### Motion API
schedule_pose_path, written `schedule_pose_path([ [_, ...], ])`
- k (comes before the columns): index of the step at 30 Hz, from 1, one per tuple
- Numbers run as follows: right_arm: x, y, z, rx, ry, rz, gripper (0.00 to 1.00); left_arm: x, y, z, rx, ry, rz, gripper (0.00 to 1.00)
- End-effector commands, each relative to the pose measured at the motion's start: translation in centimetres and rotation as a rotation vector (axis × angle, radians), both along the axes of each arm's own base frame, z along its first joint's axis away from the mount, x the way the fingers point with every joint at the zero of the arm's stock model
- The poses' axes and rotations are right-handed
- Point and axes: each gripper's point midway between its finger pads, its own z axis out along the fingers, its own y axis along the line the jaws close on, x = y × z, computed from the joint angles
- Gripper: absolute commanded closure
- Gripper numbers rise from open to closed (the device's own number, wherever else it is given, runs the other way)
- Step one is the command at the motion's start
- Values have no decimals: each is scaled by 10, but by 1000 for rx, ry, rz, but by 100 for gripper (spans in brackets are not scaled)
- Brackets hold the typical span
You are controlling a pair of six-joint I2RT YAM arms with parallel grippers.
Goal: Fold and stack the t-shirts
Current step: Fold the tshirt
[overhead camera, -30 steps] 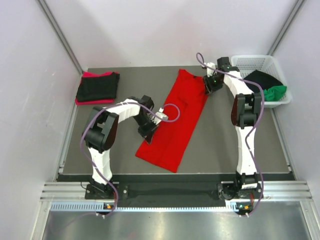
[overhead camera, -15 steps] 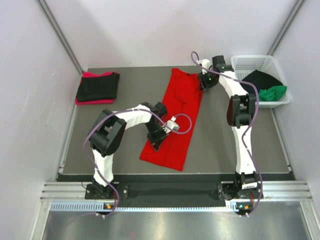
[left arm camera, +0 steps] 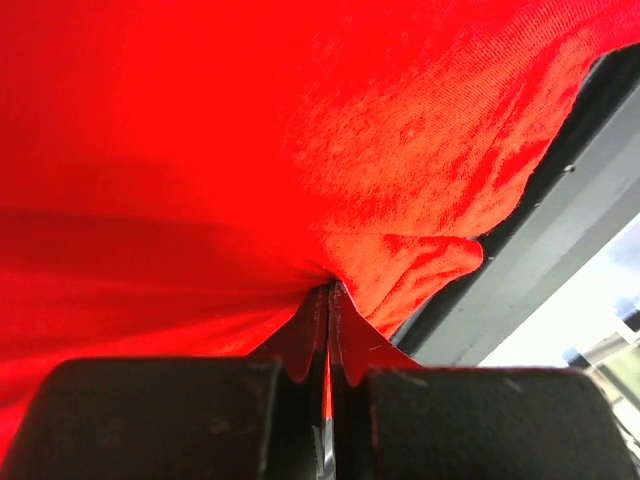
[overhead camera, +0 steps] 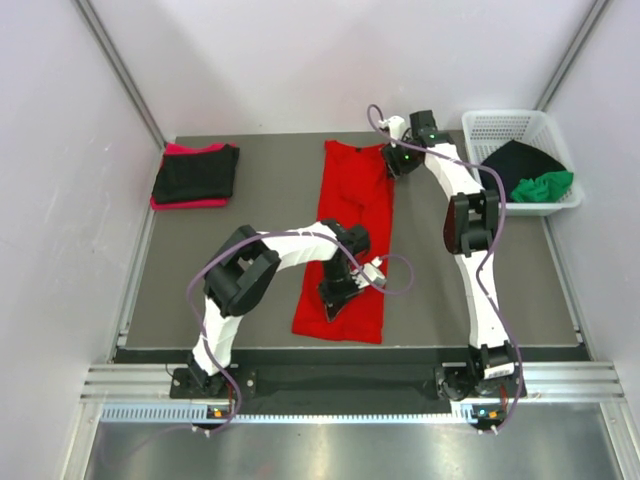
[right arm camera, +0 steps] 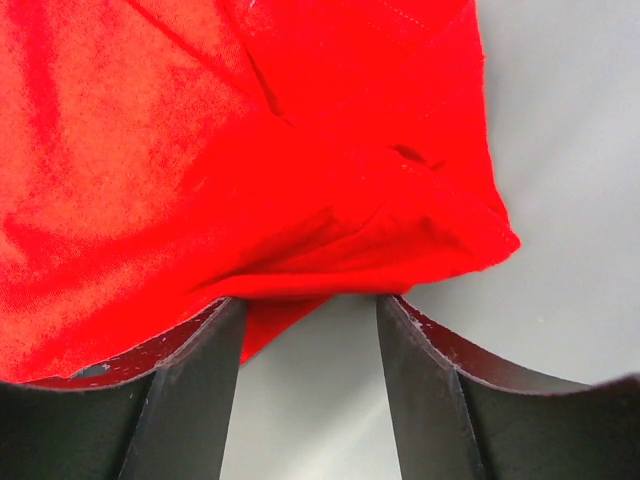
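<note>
**Inspector:** State where the work lies.

**Technician:** One red t-shirt (overhead camera: 355, 200) is on the table (overhead camera: 430, 290) as a long narrow strip. It runs from the far edge, near the centre, towards the near edge. A folded stack (overhead camera: 195, 175), black over pinkish red, sits at the far left corner. A black shirt (overhead camera: 518, 158) and a green shirt (overhead camera: 545, 186) lie in the white basket (overhead camera: 500, 120) at the far right.

**Inspector:** Grippers?

**Technician:** The left gripper (left arm camera: 328, 300) is fully closed, with a pinch of the red cloth drawn up between its fingers. It sits on the near part of the strip. The right gripper (right arm camera: 305, 305) is at the strip's far right corner. Its jaws stand well apart and bare table shows between them. The cloth's edge lies at the fingertips but is not clamped, so it holds nothing.

**Inspector:** Step in hand?

**Technician:** In my judgement, the lengthwise-folded shirt is being laid out flat, with the far end free and the near end gripped.

**Inspector:** What does the next move call for?

**Technician:** The far right corner is rumpled, with layers bunched over one another, and wants smoothing first. The cross fold comes next: take the near hem and carry it over to the far end, keeping the side edges aligned. After that the shirt goes onto the stack at the far left
</note>
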Motion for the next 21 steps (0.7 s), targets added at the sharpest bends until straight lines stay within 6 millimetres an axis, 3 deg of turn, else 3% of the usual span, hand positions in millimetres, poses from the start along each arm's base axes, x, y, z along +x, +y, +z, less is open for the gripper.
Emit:
schedule_pose_path([
  [1, -2, 30, -9, -18, -20, 68, 44, -31, -28, -62, -23, 45, -86, 100],
  [9, 0, 29, -3, -27, -37, 71, 40, -30, -50, -56, -28, 22, -107, 100],
  [11, 1, 17, 6, -68, -50, 12, 43, -21, -54, -28, -51, -28, -109, 100],
  [12, 2, 11, 45, -70, -104, -14, 46, -18, -54, -13, -80, -62, -107, 92],
  [13, -8, -6, 42, -99, -77, -63, 48, -14, -55, 25, -153, -127, -95, 85],
  [14, -15, -12, 99, -60, -150, -103, 49, -12, -53, 45, -180, -166, -88, 76],
  [15, -19, -17, 123, -30, -195, -121, 52, -10, -51, 64, -211, -198, -80, 70],
  [16, -42, -29, 109, -23, -138, -144, 52, -10, -47, 101, -275, -256, -72, 61],
  [17, -59, -31, 167, 44, -220, -177, 48, -1, -43, 116, -281, -325, -38, 56],
  [18, -72, -28, 182, 92, -236, -176, 43, 6, -40, 131, -303, -361, 18, 52],
  [19, -100, -20, 167, 153, -158, -138, 42, 9, -37, 155, -346, -396, 112, 43],
  [20, -123, -16, 200, 235, -171, -158, 42, 18, -36, 167, -369, -426, 188, 42],
  [21, -150, -11, 178, 270, -69, -164, 42, 30, -25, 177, -368, -434, 348, 42],
])
